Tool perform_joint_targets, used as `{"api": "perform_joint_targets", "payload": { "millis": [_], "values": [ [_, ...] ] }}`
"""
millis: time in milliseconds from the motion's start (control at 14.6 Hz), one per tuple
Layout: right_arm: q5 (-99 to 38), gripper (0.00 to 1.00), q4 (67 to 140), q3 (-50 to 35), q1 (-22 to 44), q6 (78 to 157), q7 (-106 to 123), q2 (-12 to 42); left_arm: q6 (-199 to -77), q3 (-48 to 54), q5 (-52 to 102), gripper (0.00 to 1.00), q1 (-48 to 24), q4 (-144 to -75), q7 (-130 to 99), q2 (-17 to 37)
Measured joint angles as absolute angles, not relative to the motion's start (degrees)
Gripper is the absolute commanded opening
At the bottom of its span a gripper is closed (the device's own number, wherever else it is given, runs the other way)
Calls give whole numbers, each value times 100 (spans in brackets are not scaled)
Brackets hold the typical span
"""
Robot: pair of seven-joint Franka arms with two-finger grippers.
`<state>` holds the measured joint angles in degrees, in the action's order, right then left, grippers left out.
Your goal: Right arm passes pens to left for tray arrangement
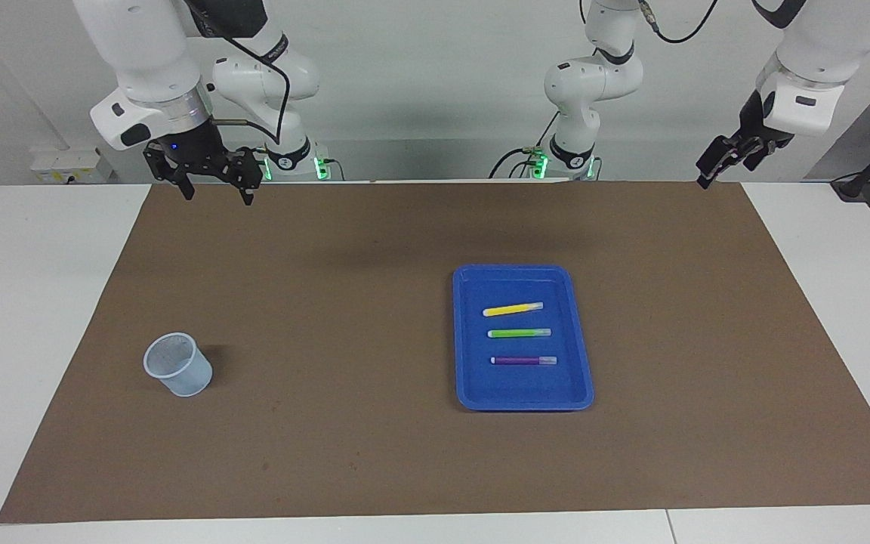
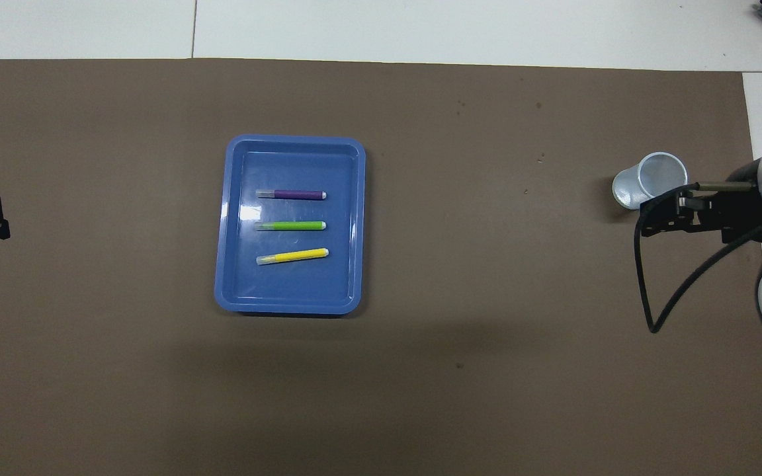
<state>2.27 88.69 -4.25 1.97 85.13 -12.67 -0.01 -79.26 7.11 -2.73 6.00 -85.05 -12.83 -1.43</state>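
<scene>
The blue tray [image 1: 526, 389] lies on the brown mat, toward the left arm's end. In it lie three pens side by side and parallel: yellow [image 1: 513, 308] nearest the robots, green [image 1: 519, 332] in the middle, purple [image 1: 523, 360] farthest. They also show in the overhead view: yellow [image 2: 292, 256], green [image 2: 290, 226], purple [image 2: 292, 194], in the tray [image 2: 288, 158]. My right gripper [image 1: 216, 189] hangs open and empty above the mat's edge at the right arm's end. My left gripper [image 1: 711, 170] is raised and empty over the mat's edge at the left arm's end.
A small translucent bluish cup [image 1: 178, 365] stands on the mat toward the right arm's end; in the overhead view the cup [image 2: 649, 178] sits next to my right gripper [image 2: 669, 215]. The brown mat [image 1: 344, 302] covers most of the white table.
</scene>
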Motion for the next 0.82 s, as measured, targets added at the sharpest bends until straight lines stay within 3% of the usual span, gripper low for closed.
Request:
{"api": "perform_joint_targets", "payload": {
  "millis": [820],
  "values": [
    [227,100,8869,-425,197,8518,-1267,-1,-8030,84,-50,100,16,-8516,-863,-65]
  ]
}}
